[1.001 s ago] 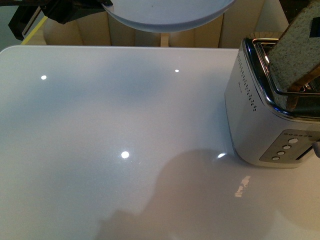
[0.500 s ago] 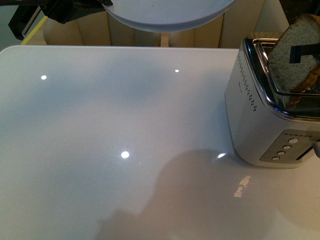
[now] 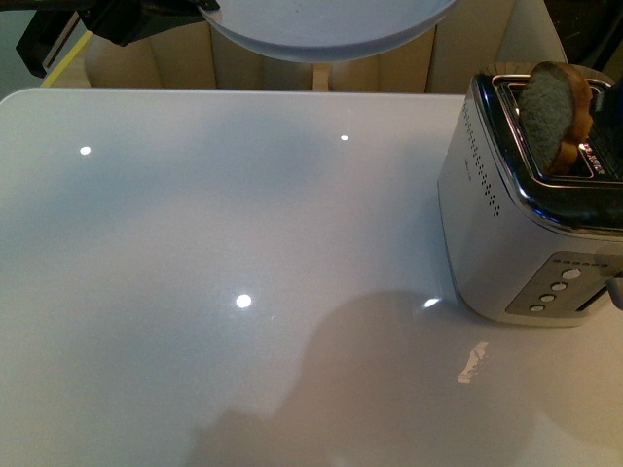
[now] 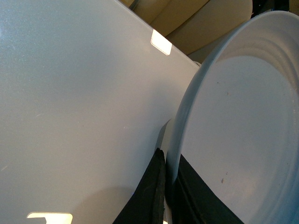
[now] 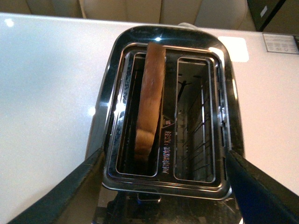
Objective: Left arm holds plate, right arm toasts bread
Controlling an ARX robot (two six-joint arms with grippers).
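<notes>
- While the left arm (image 3: 117,19) shows only as dark angular parts at 11 o'clock in the front view, the plate (image 3: 331,29) it carries hangs at 12 o'clock. The plate is above the far edge of the counter (image 3: 195,243) and is cut off by the frame.
- In the left wrist view the left fingers (image 4: 149,200) are clenched on the rim of the plate (image 4: 243,130), one black finger on each face of the rim. The pale blue-white plate is held clear of the glossy white counter (image 4: 70,93).
- A few small dark specks sit on the plate's inner surface.
- The toaster (image 3: 506,224), silver with a chrome top, stands on the counter at 3 o'clock in the front view. Round buttons (image 3: 555,287) show on its near end.
- The bread (image 3: 550,112) stands upright in the toaster slot nearer the middle of the counter, its rounded end poking up above the slot.
- The right wrist view looks straight down on the toaster (image 5: 140,35). The bread (image 5: 150,98) shows edge-on, tan crust up, inside one of the two slots, and the slot beside it shows its wire guides.
- The right fingers (image 5: 60,196) are released, spread wide with one on either side of the toaster's end, and do not touch the bread.
- Bright spots of light reflect off the counter.
</notes>
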